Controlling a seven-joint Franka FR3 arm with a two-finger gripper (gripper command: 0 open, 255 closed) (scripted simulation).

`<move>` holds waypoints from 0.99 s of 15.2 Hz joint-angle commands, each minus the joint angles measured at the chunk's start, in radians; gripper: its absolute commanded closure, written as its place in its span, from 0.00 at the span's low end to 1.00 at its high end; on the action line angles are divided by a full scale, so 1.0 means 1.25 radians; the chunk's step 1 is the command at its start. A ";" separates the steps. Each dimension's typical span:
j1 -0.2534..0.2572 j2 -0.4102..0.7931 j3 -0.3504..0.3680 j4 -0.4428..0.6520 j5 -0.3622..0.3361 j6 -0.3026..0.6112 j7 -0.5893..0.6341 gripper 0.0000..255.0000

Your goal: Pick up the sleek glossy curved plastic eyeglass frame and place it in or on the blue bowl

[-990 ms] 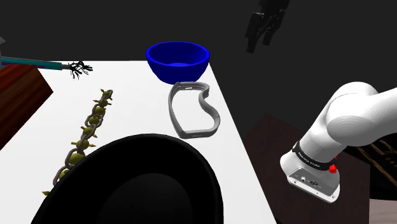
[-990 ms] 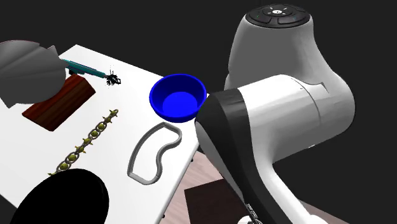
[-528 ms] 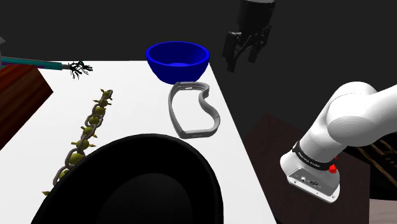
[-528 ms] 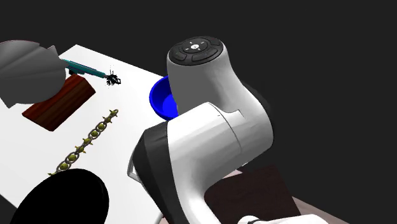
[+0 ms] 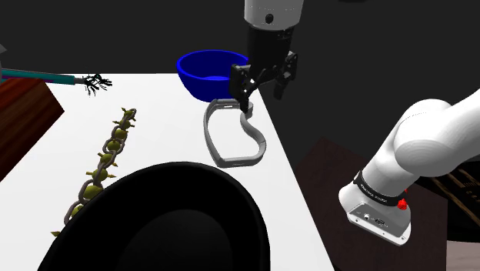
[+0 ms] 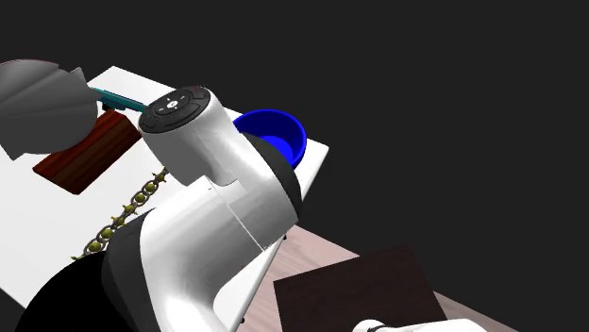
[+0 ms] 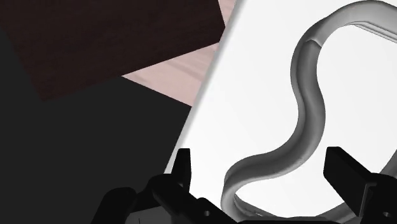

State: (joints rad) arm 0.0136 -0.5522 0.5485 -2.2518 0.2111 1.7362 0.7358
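The eyeglass frame is a grey glossy curved loop lying flat on the white table, just in front of the blue bowl. My gripper hangs open above the frame's far end, beside the bowl's rim on the shoulder view's right. In the wrist view the frame curves across the table below the gripper, and its near bend lies between the spread fingertips without touching them. In the second exterior view the arm hides the frame, while the bowl shows behind it.
A big black bowl-shaped thing fills the table's near end. An olive spiky chain, a brown block and a teal-handled brush lie toward the shoulder view's left. The table edge runs close beside the frame.
The gripper has come down and toward the shoulder view's left, from beyond the table's edge to above the frame. The arm has swung across the second exterior view, hiding the frame.
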 commanded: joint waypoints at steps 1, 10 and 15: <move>-0.008 0.042 0.046 0.021 0.002 0.021 0.063 0.00; -0.019 0.099 0.105 -0.017 -0.002 0.114 0.123 0.00; -0.019 0.100 0.106 -0.023 -0.001 0.120 0.123 0.00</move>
State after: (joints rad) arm -0.0099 -0.4267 0.6812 -2.2798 0.2095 1.8857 0.8893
